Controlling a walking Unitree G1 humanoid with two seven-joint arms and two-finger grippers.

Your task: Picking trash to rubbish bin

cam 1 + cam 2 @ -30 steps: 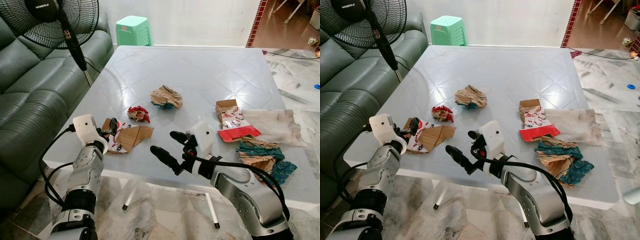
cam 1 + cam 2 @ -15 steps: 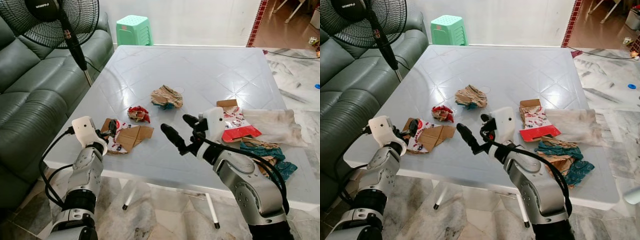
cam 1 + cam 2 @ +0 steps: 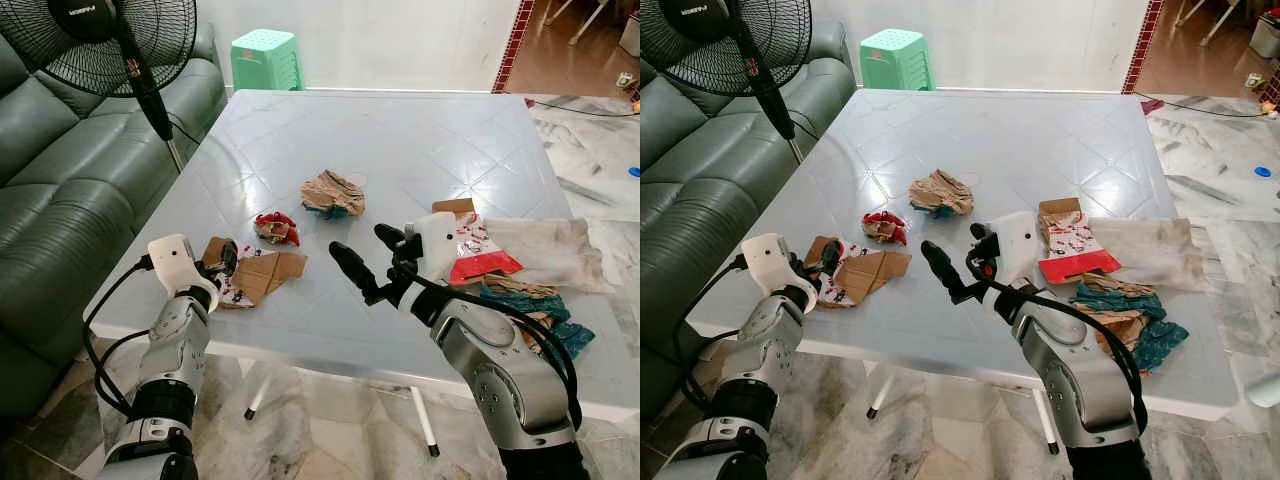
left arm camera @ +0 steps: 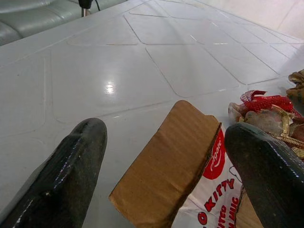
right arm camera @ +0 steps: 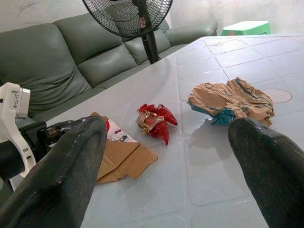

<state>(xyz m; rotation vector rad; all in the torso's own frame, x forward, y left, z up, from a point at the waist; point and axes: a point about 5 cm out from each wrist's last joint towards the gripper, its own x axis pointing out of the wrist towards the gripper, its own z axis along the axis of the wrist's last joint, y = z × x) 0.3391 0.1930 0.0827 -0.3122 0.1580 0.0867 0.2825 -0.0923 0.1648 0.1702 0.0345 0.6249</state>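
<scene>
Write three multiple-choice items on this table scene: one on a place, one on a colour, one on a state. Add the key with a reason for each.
1. Where does the flattened cardboard piece lie?
A. On the sofa
B. On the table's near left part, in front of the left hand
C. On the green stool

2. What colour is the small crumpled wrapper between the cardboard and the brown paper wad?
A. Red
B. Blue
C. Yellow

3. How does the right hand stand?
A. Shut on the wrapper
B. Shut on nothing
C. Open, holding nothing

Key: 1 B, the cardboard sits on the table just ahead of the left hand. 2 A, the wrapper is plainly red. 3 C, the right wrist view shows its fingers wide apart with only the table between them.
</scene>
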